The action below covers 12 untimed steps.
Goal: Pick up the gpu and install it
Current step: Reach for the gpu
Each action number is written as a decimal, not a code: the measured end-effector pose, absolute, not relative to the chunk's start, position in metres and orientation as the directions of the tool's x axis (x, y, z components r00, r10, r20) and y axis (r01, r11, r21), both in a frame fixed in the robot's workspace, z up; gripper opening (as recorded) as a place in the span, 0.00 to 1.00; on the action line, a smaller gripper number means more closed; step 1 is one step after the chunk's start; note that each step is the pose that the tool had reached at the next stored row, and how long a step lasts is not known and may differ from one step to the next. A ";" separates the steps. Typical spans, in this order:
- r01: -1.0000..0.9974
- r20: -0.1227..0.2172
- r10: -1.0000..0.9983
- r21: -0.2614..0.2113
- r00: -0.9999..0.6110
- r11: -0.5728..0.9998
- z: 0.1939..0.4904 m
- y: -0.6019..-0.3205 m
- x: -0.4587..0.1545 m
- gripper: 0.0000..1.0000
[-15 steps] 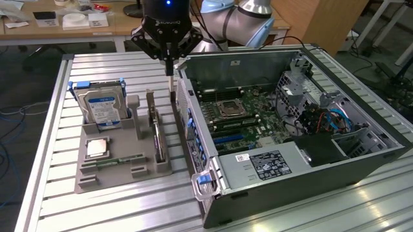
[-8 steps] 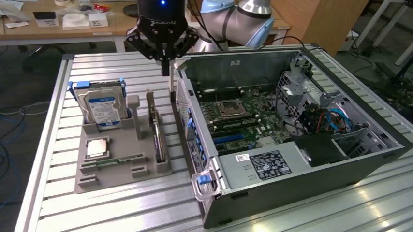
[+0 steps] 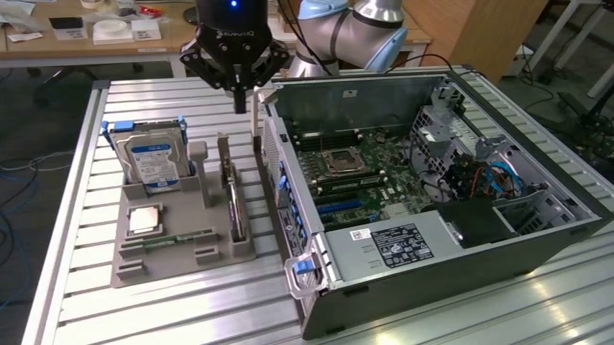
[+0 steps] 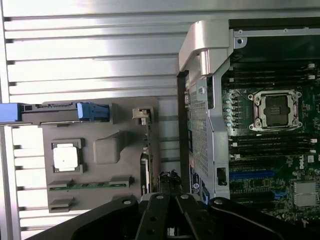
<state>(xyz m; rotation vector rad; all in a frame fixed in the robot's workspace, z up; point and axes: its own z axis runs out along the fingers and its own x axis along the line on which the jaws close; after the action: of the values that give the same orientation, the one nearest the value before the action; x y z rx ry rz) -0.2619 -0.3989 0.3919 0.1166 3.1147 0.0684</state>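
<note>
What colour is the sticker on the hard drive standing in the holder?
The sticker is blue and white; the exterior view shows it best.

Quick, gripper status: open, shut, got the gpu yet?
Gripper: shut, holding nothing; it hangs clear of the gpu, which stands on edge in the tray.

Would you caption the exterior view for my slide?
Shut end effector above the gpu standing in a holder beside the open case.
</note>
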 end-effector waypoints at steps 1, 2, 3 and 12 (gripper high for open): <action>0.074 -0.022 0.075 0.045 -0.997 0.996 0.392 -0.399 -0.263 0.11; 0.074 -0.022 0.075 0.045 -0.997 0.996 0.392 -0.399 -0.263 0.11; 0.074 -0.022 0.075 0.045 -0.997 0.996 0.392 -0.399 -0.264 0.11; 0.074 -0.022 0.075 0.045 -0.997 0.996 0.392 -0.399 -0.274 0.11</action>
<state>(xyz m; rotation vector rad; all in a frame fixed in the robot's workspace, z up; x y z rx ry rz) -0.2742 -0.3988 0.3918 0.1167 3.1147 0.0685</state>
